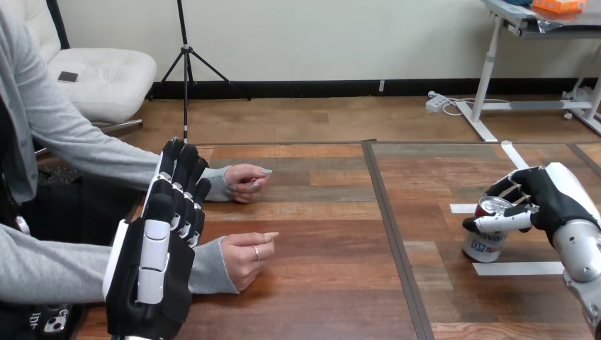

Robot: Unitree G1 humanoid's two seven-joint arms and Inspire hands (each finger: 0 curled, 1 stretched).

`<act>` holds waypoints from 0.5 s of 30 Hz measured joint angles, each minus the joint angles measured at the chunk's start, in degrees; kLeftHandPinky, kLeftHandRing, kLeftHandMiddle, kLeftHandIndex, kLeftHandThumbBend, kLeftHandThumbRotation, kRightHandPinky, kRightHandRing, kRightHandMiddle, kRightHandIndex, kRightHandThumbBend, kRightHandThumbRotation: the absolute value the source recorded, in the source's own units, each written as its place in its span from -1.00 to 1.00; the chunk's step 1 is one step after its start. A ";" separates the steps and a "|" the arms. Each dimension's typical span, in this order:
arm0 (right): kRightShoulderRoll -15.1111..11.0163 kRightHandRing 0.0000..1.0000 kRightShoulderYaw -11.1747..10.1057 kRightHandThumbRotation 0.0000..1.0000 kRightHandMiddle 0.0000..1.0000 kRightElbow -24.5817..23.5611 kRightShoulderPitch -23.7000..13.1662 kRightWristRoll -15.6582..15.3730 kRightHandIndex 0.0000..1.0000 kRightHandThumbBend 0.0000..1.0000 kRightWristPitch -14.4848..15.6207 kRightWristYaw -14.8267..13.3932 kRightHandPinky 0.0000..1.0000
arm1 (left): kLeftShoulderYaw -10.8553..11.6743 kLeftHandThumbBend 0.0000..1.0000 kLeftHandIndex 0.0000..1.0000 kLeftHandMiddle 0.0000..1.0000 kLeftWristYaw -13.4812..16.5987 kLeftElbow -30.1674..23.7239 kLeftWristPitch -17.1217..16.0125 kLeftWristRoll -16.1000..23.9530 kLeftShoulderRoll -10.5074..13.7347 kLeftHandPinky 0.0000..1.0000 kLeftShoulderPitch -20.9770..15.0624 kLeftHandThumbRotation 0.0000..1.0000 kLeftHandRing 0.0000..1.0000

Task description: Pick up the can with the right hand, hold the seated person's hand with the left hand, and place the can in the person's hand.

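A silver can (486, 237) with a red top and blue print stands upright on the table at the right. My right hand (544, 201) is wrapped round its upper part, with the thumb across the front and the fingers behind the rim. My left hand (163, 241) is raised at the left with its fingers straight and its thumb side toward the camera; it holds nothing. It stands in front of the person's sleeves. The person's nearer hand (248, 258) rests loosely curled on the table just right of my left hand. Their farther hand (246, 182) lies on the table behind it.
White tape strips (517, 268) mark the wooden table (333, 283) round the can. A dark seam (393, 234) runs from front to back down the middle of the table. The person's grey-sleeved arms come in from the left edge.
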 measured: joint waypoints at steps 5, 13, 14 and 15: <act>0.00 -0.17 0.00 -1.00 -0.07 0.11 0.22 0.05 -0.07 0.53 -0.50 -0.62 -0.34 | 0.00 0.36 0.98 1.00 0.00 0.00 0.00 0.00 0.00 1.00 0.00 0.65 1.00; 0.00 -0.21 0.00 -1.00 -0.11 0.15 0.88 0.08 -0.12 0.48 -1.96 -1.37 -0.36 | 0.00 0.34 0.97 1.00 0.00 0.00 0.00 -0.02 0.00 1.00 0.00 0.65 1.00; 0.00 -0.21 0.00 -1.00 -0.12 0.16 0.93 0.08 -0.12 0.48 -2.10 -1.42 -0.37 | 0.01 0.33 0.98 1.00 0.00 0.00 0.00 -0.02 0.01 1.00 0.00 0.65 1.00; 0.00 -0.22 0.00 -1.00 -0.12 0.16 0.97 0.08 -0.13 0.48 -2.22 -1.48 -0.38 | 0.02 0.33 0.98 1.00 0.00 0.00 0.00 -0.02 0.01 1.00 0.00 0.65 1.00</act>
